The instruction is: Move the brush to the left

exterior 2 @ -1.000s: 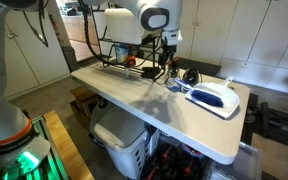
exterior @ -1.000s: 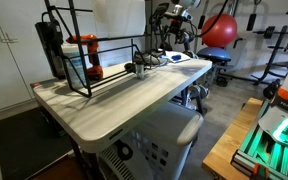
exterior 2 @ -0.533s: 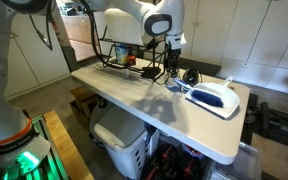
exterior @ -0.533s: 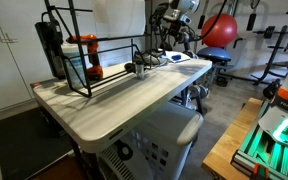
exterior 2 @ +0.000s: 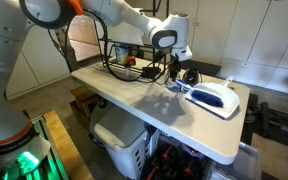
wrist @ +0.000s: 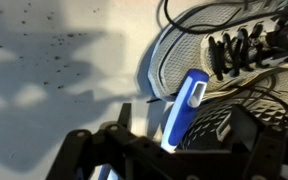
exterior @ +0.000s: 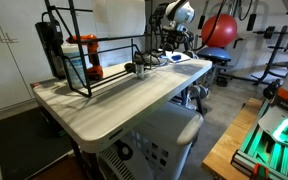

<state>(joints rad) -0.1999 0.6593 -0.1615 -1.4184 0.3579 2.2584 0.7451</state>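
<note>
In the wrist view the blue brush [wrist: 184, 108] leans against a sneaker [wrist: 199, 50] at centre frame, so the tool [wrist: 174, 150] sits low, its jaws spread wide astride the brush's lower end, apparently ready to close.

No readable text, labels or numbers (all views)

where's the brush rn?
Wrist view, right of centre: the blue brush lies tilted on the edge of the grey sneaker, just below its black laces.
</note>
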